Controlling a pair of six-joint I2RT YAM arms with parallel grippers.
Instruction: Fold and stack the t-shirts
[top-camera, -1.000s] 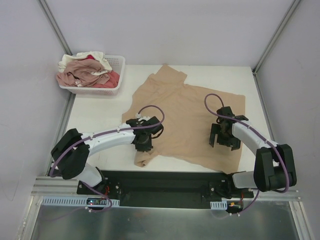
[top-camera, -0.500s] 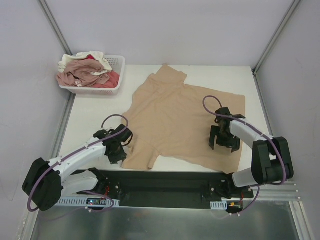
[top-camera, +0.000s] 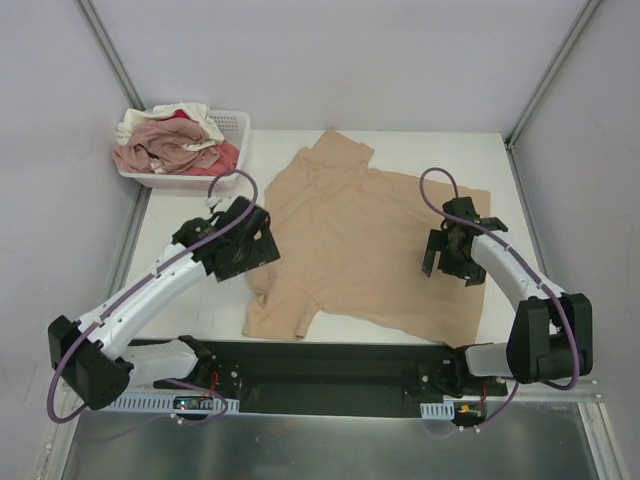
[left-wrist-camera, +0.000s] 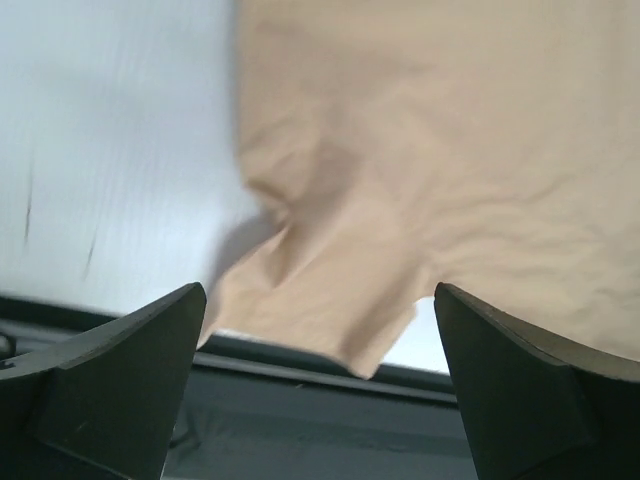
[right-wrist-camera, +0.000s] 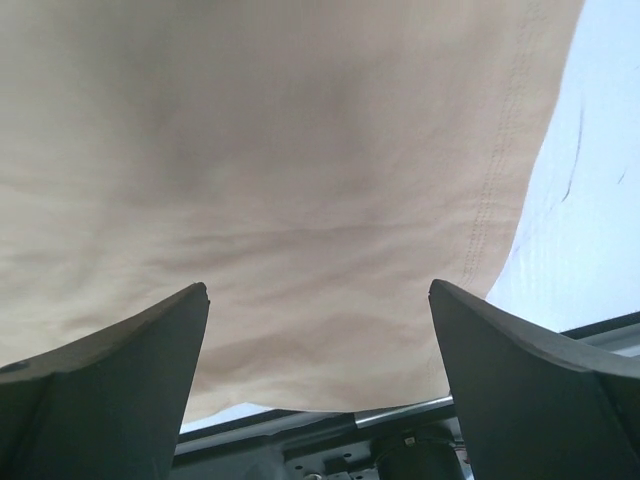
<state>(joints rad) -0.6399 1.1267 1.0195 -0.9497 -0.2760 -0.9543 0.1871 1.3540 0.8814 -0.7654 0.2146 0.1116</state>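
1. Tan t-shirt (top-camera: 360, 240) lies spread open across the middle of the table (top-camera: 190, 225). It is a single layer with no fold in it. Its near-left corner is rumpled and sits right at the table's near edge.
2. Left gripper (top-camera: 248, 246) has its jaws wide apart with nothing between them. It is over the shirt's left edge. It is raised clear of the cloth.
3. Right gripper (top-camera: 450, 258) is likewise spread and empty. It is poised over the shirt's right part, close to the stitched hem.
4. White basket (top-camera: 238, 122) is at the far-left corner of the table. It holds the other shirts (top-camera: 165, 148) in a loose heap (pink, cream-white, red), and none is folded.
5. Judgement: early days. One shirt is laid out and roughly flat, and there is no stack anywhere. Still to do: smooth that corner, fold this shirt, then do the whole basket.
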